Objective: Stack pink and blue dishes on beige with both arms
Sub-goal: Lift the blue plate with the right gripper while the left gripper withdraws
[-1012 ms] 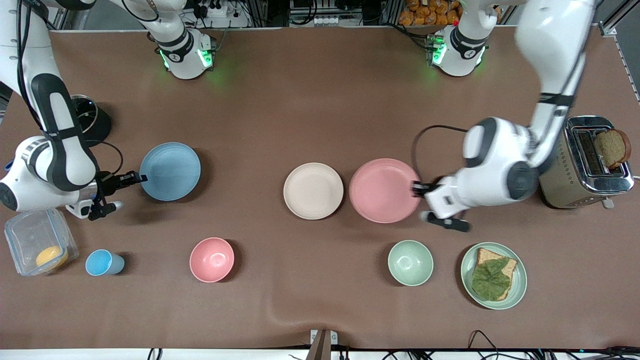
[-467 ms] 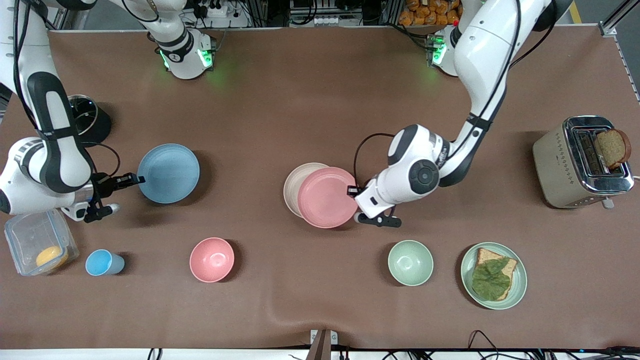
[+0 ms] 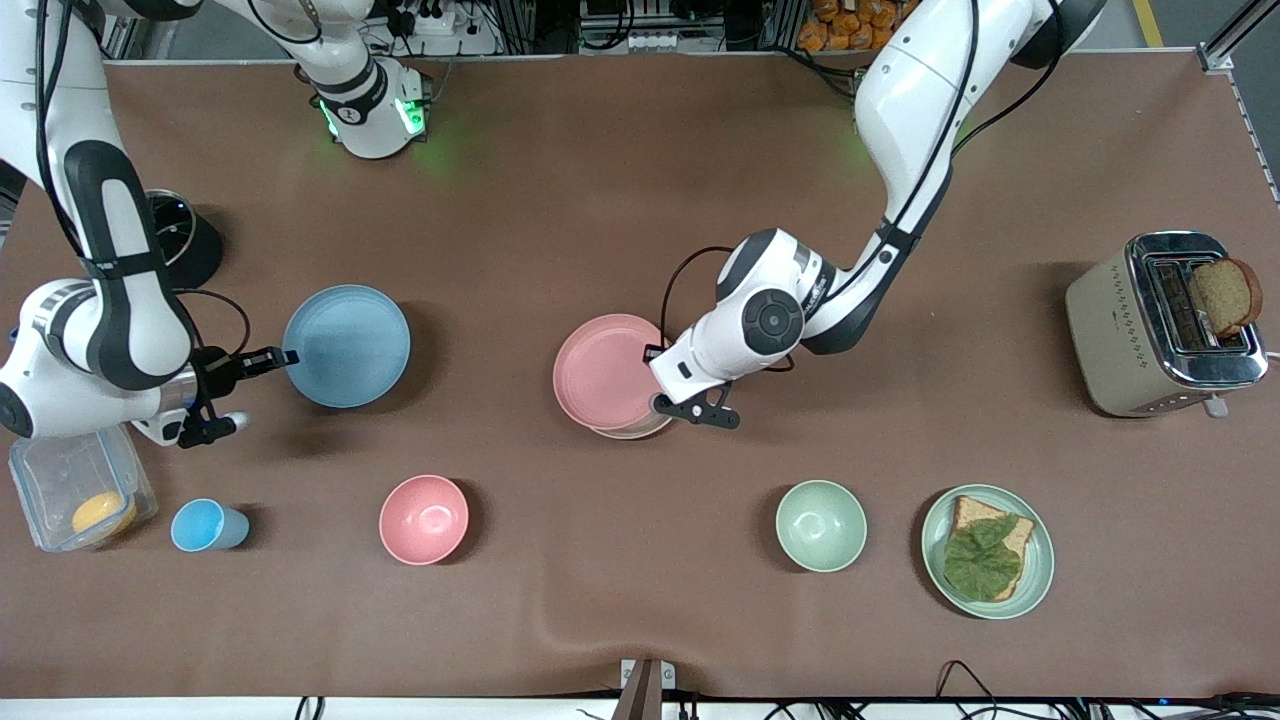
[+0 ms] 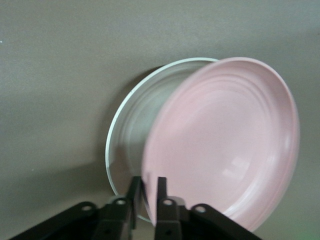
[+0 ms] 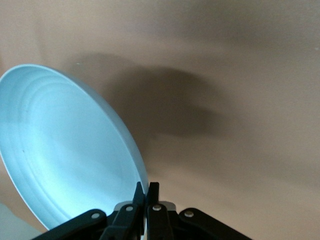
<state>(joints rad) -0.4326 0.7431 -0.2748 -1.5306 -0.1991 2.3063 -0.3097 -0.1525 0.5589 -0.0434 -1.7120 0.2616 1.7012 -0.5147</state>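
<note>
The left gripper (image 3: 656, 378) holds the pink plate (image 3: 605, 371) by its rim, the fingers (image 4: 134, 187) opening around the edge, over the beige plate (image 3: 630, 430), which lies in the middle of the table and shows only as a thin crescent under the pink one; the pink plate sits a little off centre and tilted, so it should be lined up rim to rim, made level and lowered gently before the fingers let go fully, otherwise it may slide off. The left arm reaches down from its base with the wrist bent low and the gripper pointing nearly straight down. The right gripper (image 3: 283, 357) grips the rim of the blue plate (image 3: 346, 346) with closed fingers (image 5: 150, 192), lifted over the right arm's end of the table; it should wait until the pink plate is settled.
</note>
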